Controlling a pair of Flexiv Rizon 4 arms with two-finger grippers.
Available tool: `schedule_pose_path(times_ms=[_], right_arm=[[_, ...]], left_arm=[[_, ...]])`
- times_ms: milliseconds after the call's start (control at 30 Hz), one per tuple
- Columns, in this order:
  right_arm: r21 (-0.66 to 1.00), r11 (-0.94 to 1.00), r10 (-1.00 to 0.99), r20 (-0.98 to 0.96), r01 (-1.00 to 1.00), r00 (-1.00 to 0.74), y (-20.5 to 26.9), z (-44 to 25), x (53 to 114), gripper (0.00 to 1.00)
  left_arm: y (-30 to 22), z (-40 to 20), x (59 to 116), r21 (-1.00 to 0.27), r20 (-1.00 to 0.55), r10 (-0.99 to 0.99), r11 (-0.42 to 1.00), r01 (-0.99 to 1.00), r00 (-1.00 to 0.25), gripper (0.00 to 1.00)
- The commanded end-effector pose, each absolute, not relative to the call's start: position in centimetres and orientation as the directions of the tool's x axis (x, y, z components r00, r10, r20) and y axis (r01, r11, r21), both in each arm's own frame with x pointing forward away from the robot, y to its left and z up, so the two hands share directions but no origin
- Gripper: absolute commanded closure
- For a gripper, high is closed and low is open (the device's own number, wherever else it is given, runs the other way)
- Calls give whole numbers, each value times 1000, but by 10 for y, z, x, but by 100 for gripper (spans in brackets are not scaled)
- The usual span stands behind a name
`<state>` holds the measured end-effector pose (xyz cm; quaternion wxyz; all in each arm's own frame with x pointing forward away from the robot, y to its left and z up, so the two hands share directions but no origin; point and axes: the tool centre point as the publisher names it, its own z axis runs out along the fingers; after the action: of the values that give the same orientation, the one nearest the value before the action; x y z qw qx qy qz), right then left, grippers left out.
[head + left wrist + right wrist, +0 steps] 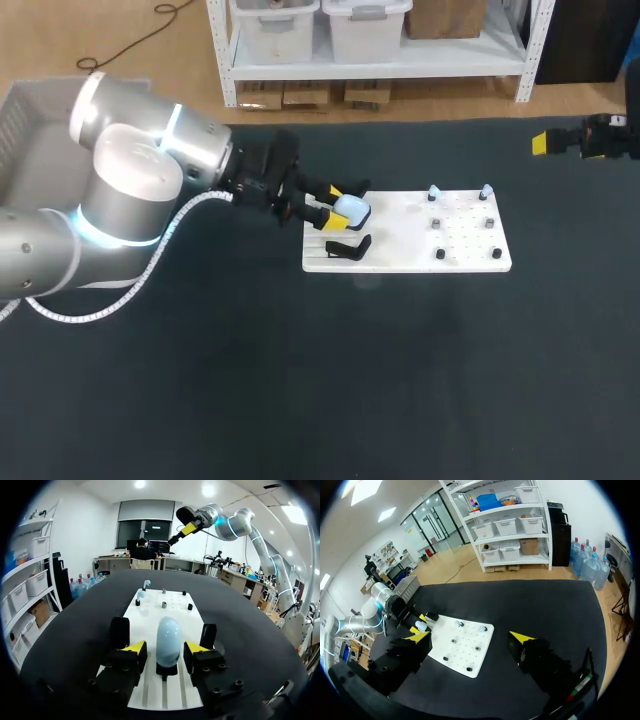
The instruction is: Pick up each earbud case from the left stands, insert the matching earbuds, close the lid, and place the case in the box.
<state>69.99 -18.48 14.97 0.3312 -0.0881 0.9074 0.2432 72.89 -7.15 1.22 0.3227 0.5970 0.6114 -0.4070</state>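
Since the box (20, 130) sits by the table's (300, 400) far left corner, on the left arm's (130, 190) own side, that arm looks the natural one to fetch and deliver. It comes in from the left edge and ends at the board's (400, 258) left end. There the left gripper (332, 206) straddles the pale blue case (168, 637), one yellow tip on either side. The wrist view shows a gap at each flank, so the fingers are apart and not yet clamped. The case stands upright on its black stand (166, 670), probably so that its narrow sides face the fingers for a square pinch. This reads as the pick: the jaws need to close evenly before any lift, or the smooth shell may tip off its stand. Just nearer on the same end of the board, a second stand (348, 247) is bare. Across the board's right half stand small dark pegs (440, 254), and the two at the far edge carry pale earbuds (432, 192), held up where a gripper can reach them one at a time. Off the far right corner, well apart from the board, the right gripper (470, 637) hangs spread wide with nothing in it, seemingly kept out of the way.
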Motion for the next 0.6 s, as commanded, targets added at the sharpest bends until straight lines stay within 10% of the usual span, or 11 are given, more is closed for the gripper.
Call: schedule_pose_path(times_ms=[33, 367, 600], right_arm=[[382, 867, 1, -643, -321, -765, -185, 150, 700, 0], [382, 867, 1, -643, -321, -765, -185, 150, 700, 0], [382, 867, 1, -643, -321, -765, -185, 150, 700, 0]], left_arm=[[-73, 11, 731, -113, -881, 467, -47, 992, -78, 58], [-73, 15, 728, -102, -885, 462, -57, 993, -64, 100], [-66, 27, 721, -87, -898, 438, -61, 994, -52, 100]])
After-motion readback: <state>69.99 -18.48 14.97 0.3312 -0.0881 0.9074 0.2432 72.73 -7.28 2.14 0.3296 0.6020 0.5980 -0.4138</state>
